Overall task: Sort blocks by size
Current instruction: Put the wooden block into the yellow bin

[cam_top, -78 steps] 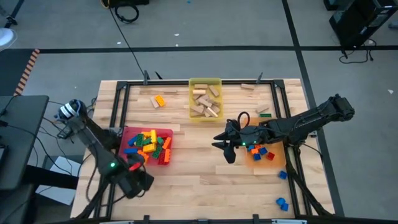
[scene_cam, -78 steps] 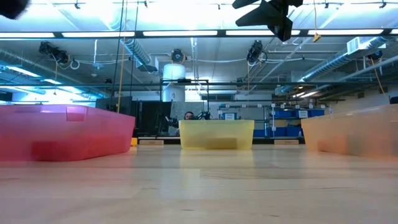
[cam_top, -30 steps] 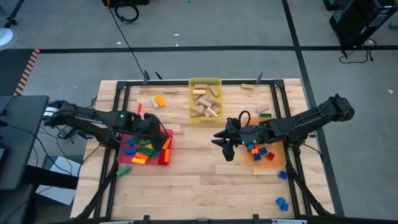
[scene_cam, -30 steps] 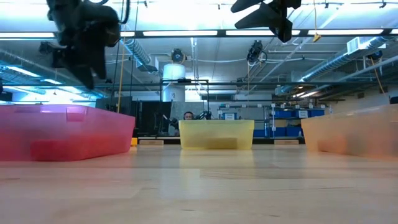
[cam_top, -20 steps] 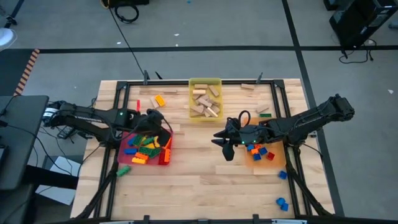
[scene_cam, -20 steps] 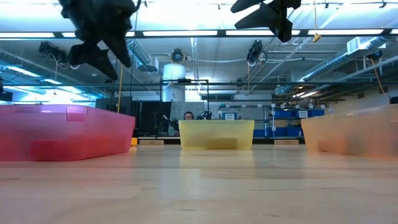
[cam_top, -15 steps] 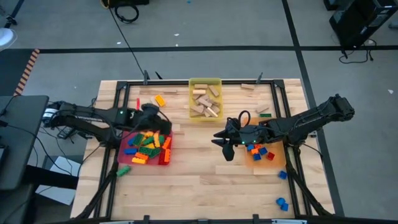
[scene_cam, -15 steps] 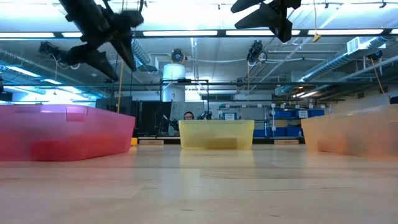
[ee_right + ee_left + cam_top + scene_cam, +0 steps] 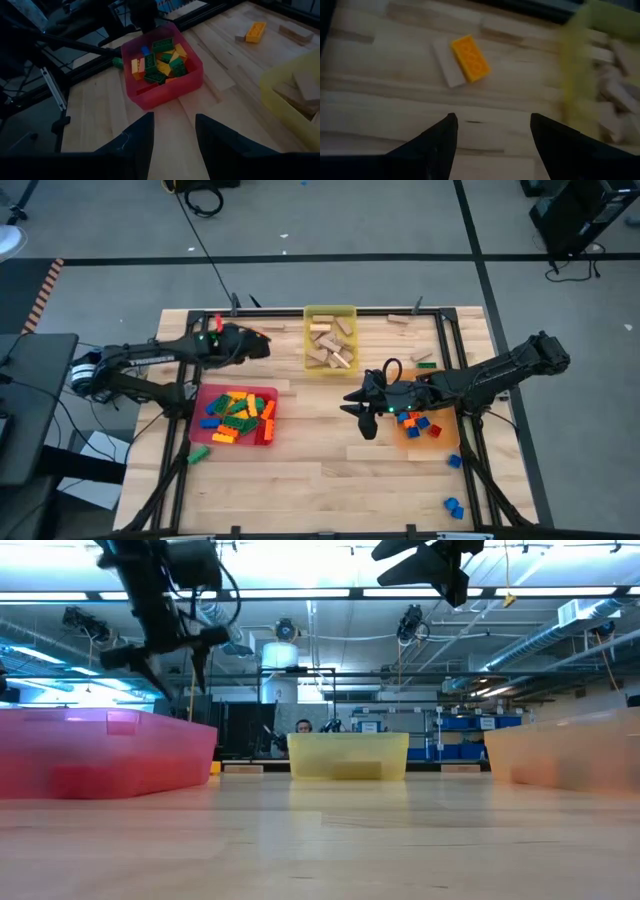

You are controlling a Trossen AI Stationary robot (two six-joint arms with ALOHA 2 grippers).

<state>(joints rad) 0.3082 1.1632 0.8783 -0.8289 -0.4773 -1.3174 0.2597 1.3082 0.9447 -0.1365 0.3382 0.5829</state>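
Blocks: small studded plastic bricks (image 9: 236,412) in green, yellow, orange and blue heaped in a red translucent plastic tray (image 9: 270,416) at the tabletop's left front; plain tan wooden rectangular blocks (image 9: 330,343) piled in a yellow translucent plastic tray (image 9: 330,312) at the far middle; blue and orange small bricks (image 9: 416,423) in an orange translucent tray (image 9: 445,438) on the right
Strays: an orange studded brick (image 9: 470,58) lying against a flat tan wooden block (image 9: 445,69) near the far left edge; two blue bricks (image 9: 452,507) at the right front; one green brick (image 9: 198,453) just in front of the red tray
Left gripper: left gripper (image 9: 256,347) hovers over the far left of the tabletop, just by the orange brick, fingers apart, nothing between them
Right gripper: right gripper (image 9: 355,413) hangs above the middle of the tabletop, beside the orange tray, fingers apart and empty
Tabletop: pale wooden butcher-block tabletop (image 9: 320,460) bordered by a black metal frame (image 9: 440,330)
Room: grey floor (image 9: 330,240) crossed by dark tape lines, black cables (image 9: 205,198) on it; in the low view, long ceiling lights (image 9: 330,593), pipes and ducts, blue storage bins (image 9: 465,723) on distant shelving
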